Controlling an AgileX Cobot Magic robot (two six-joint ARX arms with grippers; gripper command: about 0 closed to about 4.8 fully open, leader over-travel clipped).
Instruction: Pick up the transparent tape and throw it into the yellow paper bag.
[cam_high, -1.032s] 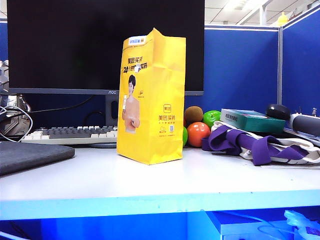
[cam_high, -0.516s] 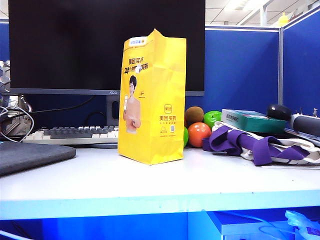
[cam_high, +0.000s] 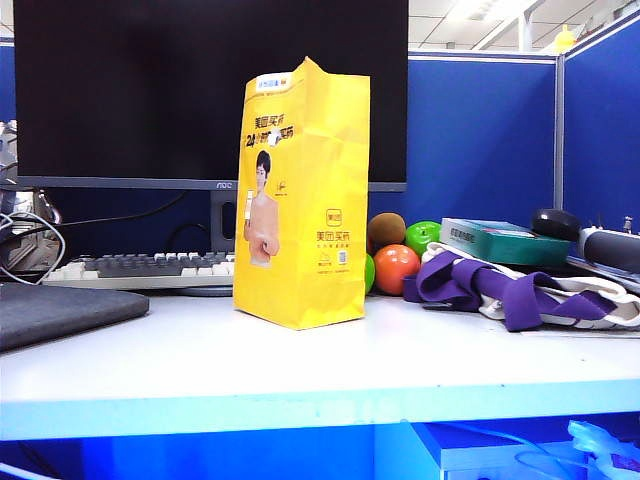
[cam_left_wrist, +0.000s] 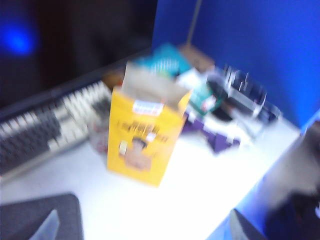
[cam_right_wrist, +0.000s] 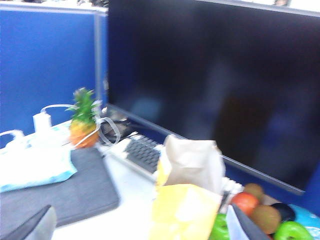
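- Upright on the white desk (cam_high: 300, 370), the yellow paper bag (cam_high: 303, 195) stands in front of the black monitor (cam_high: 130, 90), just where it stood a second ago; nothing in the exterior view has shifted.
- Its open mouth (cam_left_wrist: 150, 86) shows in the left wrist view, and the right wrist view looks down on its top edge (cam_right_wrist: 192, 162).
- No transparent tape can be made out in any view.
- Left gripper (cam_left_wrist: 145, 227): only two grey fingertips (cam_left_wrist: 47, 227) show at the frame's edge, spread wide, holding nothing, above the desk's near side.
- Right gripper (cam_right_wrist: 142, 225): fingertips (cam_right_wrist: 35, 225) likewise wide apart and empty, short of the bag and higher up.
- Neither arm appears in the exterior view.
- Both wrist views are blurred; the left one most.
- Beside the bag lie an orange ball (cam_high: 396, 268), a green ball (cam_high: 423, 236), a keyboard (cam_high: 150, 268) and purple cloth (cam_high: 490, 285).
- A small pineapple (cam_right_wrist: 83, 120) stands near the grey pad (cam_right_wrist: 65, 187).
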